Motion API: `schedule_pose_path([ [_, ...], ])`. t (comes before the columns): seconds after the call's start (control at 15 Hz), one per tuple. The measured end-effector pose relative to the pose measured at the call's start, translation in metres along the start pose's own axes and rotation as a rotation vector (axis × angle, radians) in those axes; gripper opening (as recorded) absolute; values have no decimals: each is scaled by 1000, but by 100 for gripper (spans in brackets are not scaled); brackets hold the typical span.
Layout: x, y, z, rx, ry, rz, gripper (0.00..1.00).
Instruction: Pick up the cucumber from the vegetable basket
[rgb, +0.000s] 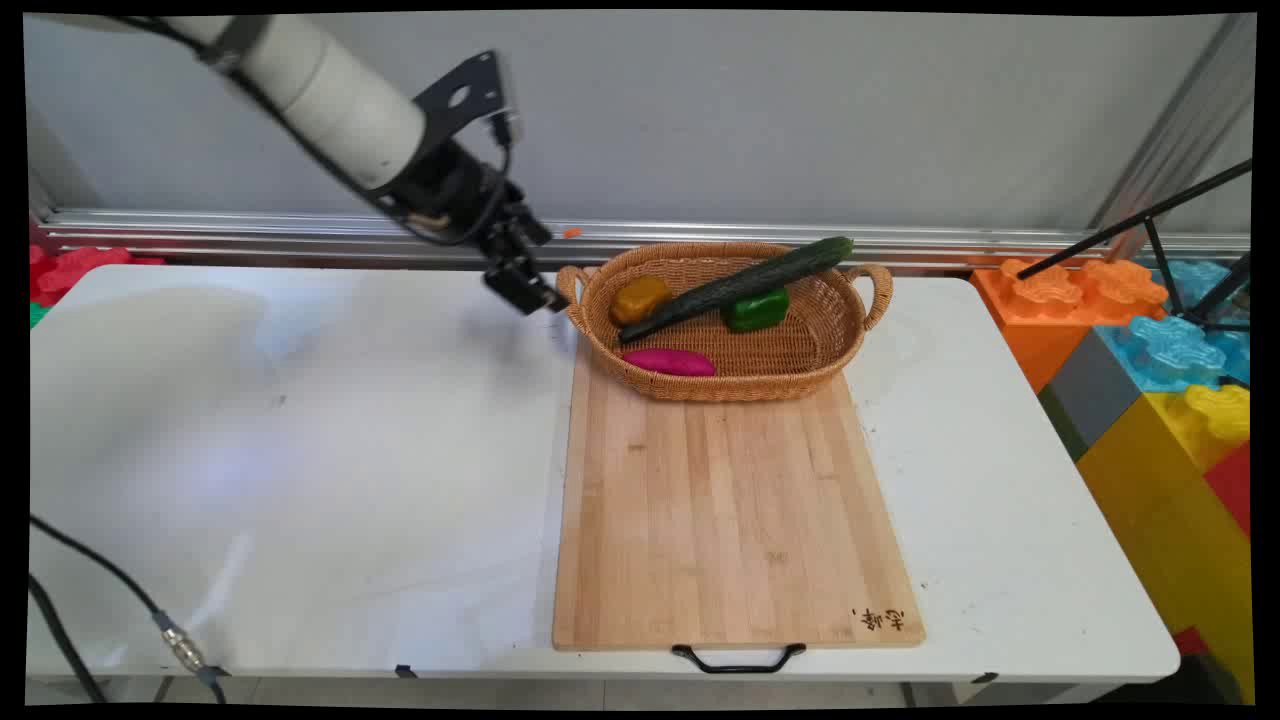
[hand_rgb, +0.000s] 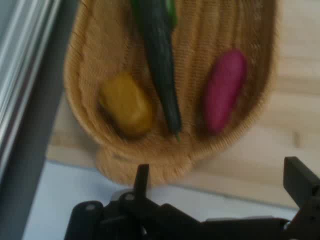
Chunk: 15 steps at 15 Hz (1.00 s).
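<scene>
My gripper (rgb: 535, 293) hangs just left of a wicker basket (rgb: 735, 388), close to its left handle (rgb: 571, 285) and well above the table. In the hand view the gripper (hand_rgb: 220, 180) stands open with nothing between its fingers, facing the handle end of the basket (hand_rgb: 150, 167). Inside the basket lie a long dark cucumber (rgb: 740, 285) propped on the far rim, a yellow-brown vegetable (rgb: 640, 298), a green pepper (rgb: 757, 310) and a magenta sweet potato (rgb: 668, 362). The hand view shows the cucumber (hand_rgb: 160, 60), the yellow vegetable (hand_rgb: 126, 104) and the sweet potato (hand_rgb: 224, 90).
The basket rests on the far end of a wooden cutting board (rgb: 730, 520) with a black handle (rgb: 738, 660) at its near edge. Large coloured toy blocks (rgb: 1150, 360) and a black tripod (rgb: 1150, 230) stand to the right. A cable (rgb: 120, 590) crosses the near left corner.
</scene>
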<state>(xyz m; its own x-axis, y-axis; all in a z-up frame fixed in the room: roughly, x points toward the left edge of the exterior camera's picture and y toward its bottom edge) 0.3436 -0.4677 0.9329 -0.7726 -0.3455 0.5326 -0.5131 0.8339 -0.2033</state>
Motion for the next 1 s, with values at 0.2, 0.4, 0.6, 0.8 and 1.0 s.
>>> schedule_pose_path([
  [0.2,23,-6,18,32,21,-26,100],
  [0.4,41,-10,44,40,35,-63,100],
  [0.6,52,-11,76,37,36,-110,100],
  [0.8,63,-9,109,25,38,-145,100],
  [1.0,71,-9,141,18,37,-162,100],
])
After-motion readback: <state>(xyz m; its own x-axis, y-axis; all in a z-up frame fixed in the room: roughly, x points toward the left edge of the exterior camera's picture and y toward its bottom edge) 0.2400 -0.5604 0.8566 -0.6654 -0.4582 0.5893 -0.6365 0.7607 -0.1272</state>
